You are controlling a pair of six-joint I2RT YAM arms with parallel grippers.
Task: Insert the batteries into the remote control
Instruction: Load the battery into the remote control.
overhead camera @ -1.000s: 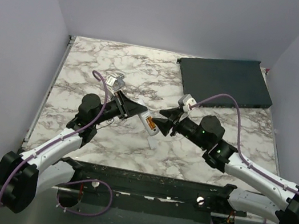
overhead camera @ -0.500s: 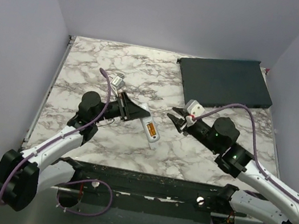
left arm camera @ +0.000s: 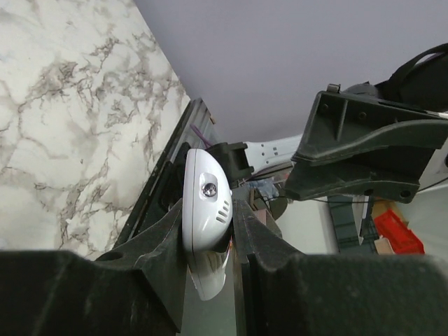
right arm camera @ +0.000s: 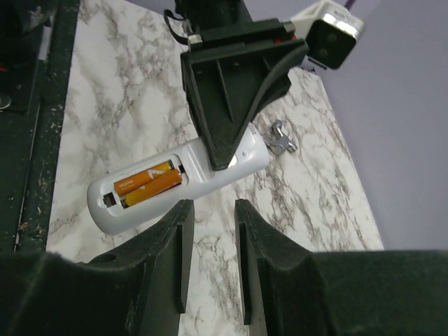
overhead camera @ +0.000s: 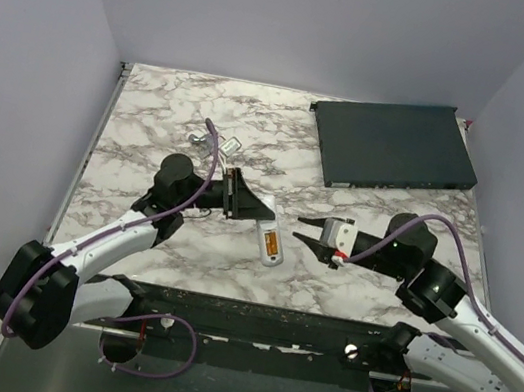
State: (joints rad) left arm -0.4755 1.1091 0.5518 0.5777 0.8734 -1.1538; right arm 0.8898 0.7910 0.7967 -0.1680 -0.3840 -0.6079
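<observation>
My left arm bends out from its base with the elbow raised over the marble table (overhead camera: 146,105). The wrist turns inward so my left gripper (overhead camera: 255,212) points across to my right. Its fingers (left arm camera: 159,241) are clamped on one end of the remote (overhead camera: 269,241), whose white shell is pinched between them. The rest of the handset slants out toward the near edge of the table, and I cannot tell whether its free end touches the marble. The back is uncovered, and two orange batteries (right arm camera: 148,183) lie side by side in the recess near that free end. My right arm stretches high from its base, with the forearm almost level and the wrist aimed to my left. My right gripper (overhead camera: 302,236) hangs just beside the remote without touching it. Its fingers (right arm camera: 164,245) stand a narrow gap apart and hold nothing. A small grey piece (overhead camera: 213,139) lies behind my left arm. A dark flat box (overhead camera: 393,143) sits at the far right corner, well apart from both grippers.
</observation>
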